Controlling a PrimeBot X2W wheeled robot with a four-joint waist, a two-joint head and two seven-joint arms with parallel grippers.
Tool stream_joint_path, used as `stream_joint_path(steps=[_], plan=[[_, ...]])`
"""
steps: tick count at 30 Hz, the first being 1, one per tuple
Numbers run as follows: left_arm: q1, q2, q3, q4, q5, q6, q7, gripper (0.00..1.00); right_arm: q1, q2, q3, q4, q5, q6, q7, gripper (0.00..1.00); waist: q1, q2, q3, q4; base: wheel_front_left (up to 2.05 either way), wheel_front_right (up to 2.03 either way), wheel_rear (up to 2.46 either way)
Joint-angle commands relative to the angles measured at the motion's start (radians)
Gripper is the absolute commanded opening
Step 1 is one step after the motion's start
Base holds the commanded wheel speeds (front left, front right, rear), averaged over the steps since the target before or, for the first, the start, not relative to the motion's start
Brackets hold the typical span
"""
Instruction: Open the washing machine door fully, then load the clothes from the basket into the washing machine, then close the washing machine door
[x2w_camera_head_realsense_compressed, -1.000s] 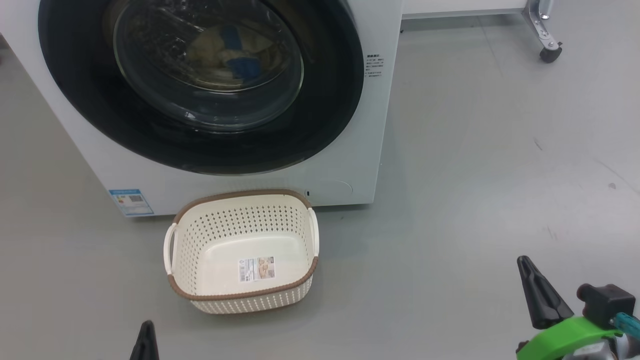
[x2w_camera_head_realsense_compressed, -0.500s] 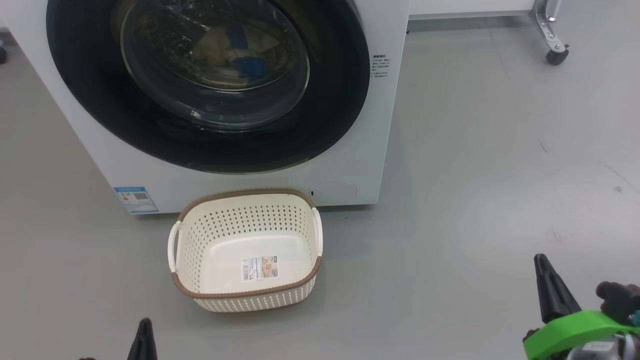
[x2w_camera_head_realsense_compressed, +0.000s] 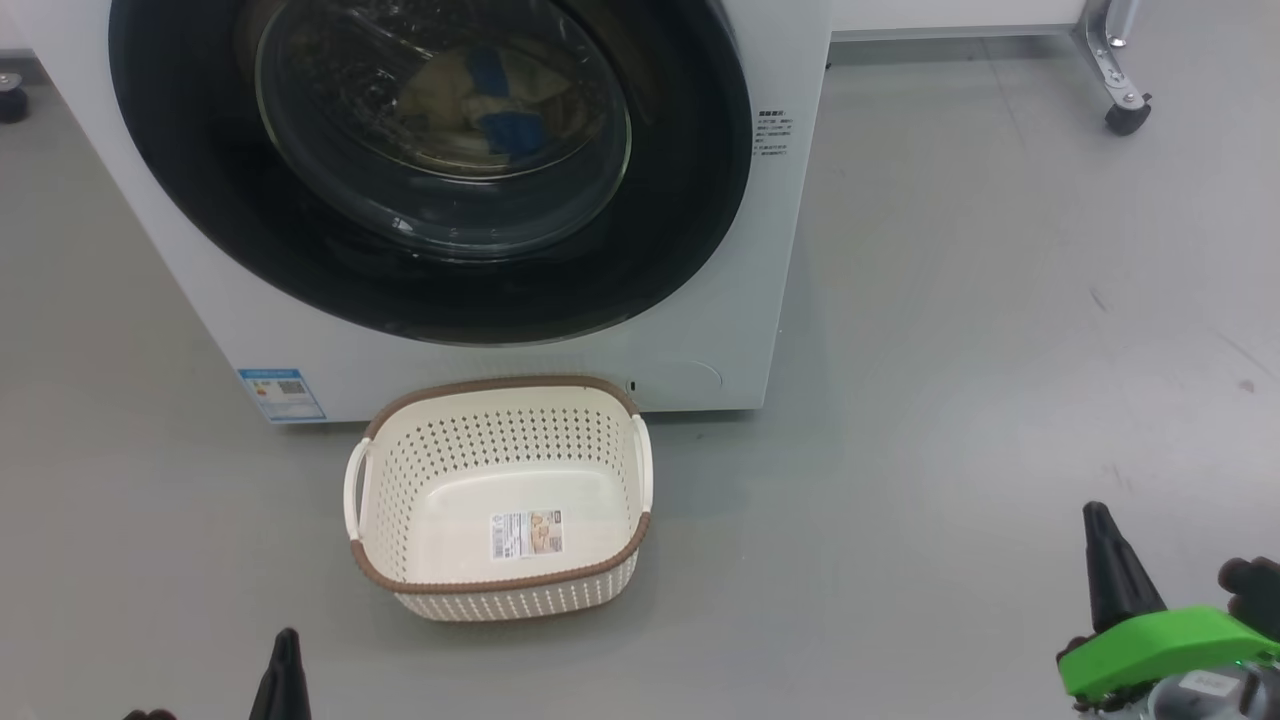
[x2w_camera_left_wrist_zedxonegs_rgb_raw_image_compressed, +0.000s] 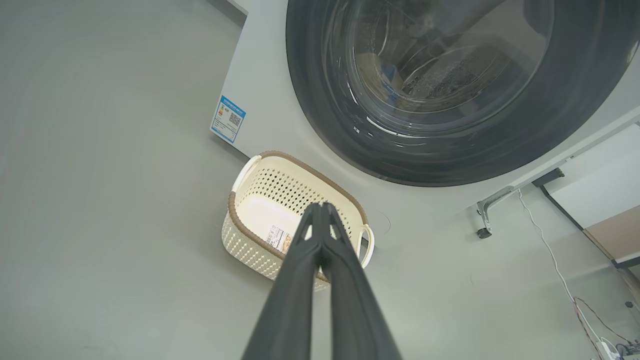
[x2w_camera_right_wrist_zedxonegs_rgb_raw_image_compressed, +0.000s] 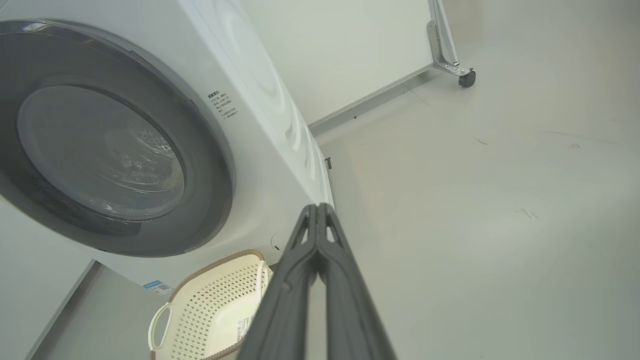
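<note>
Found glossy black-rimmed round glass door (x2w_camera_head_realsense_compressed: 690, 200) shut on white washing machine (x2w_camera_head_realsense_compressed: 230, 330), pale yellow blue-patched clothes (x2w_camera_head_realsense_compressed: 480, 100) behind it, cream perforated basket (x2w_camera_head_realsense_compressed: 500, 385) empty below. Saw dark-fingered left gripper (x2w_camera_head_realsense_compressed: 285, 645), right gripper (x2w_camera_head_realsense_compressed: 1100, 530) pinched together, empty, well back; left nearer.

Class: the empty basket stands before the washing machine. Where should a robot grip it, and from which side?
Probably a white side handle, reached from above. The basket stands upright with its open top facing up, and each handle loops clear of the wall, leaving a gap for one finger. Its back rim sits near the washing machine, so avoid that side.
</note>
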Motion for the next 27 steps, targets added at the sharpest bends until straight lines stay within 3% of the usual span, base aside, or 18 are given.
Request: stream_joint_path(steps=[1, 27], plan=[[-0.053, 0.011, 0.023, -0.028, -0.037, -0.006, 0.007, 0.0, -0.057, -0.007, -0.003, -0.028, 0.044, 0.001, 0.007, 0.0, 0.0, 0.0, 0.0, 0.002, 0.0, 0.0, 0.0], [-0.099, 0.014, 0.047, -0.022, -0.307, -0.02, 0.078, 0.0, -0.088, -0.004, -0.008, -0.022, 0.358, 0.002, 0.081, 0.0, 0.0, 0.0, 0.0, 0.027, 0.0, 0.0, 0.0]])
